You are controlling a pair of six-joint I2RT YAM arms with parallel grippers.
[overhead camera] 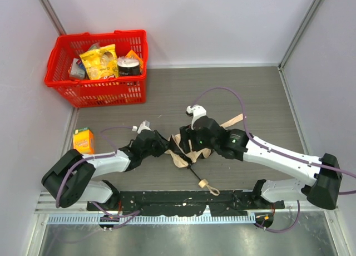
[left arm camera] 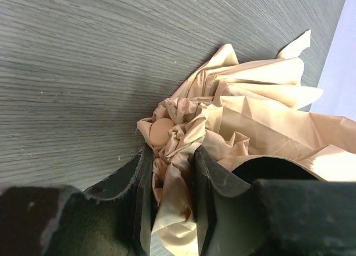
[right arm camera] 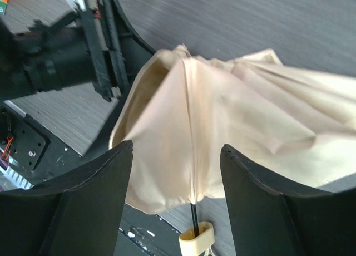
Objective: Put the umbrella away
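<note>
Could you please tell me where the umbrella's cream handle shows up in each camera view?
Top external: the handle lies low centre, at the near end of the black shaft.
Left wrist: not in it.
Right wrist: bottom edge, centre, under the shaft.
Shared landmark: the beige canopy, seen in all three views.

We see a grey wood-grain desk (overhead camera: 256, 94) enclosed by plain pale walls (overhead camera: 211, 22) at the back and both sides, with metal posts (overhead camera: 301, 26) in the back corners. The light is even.
</note>
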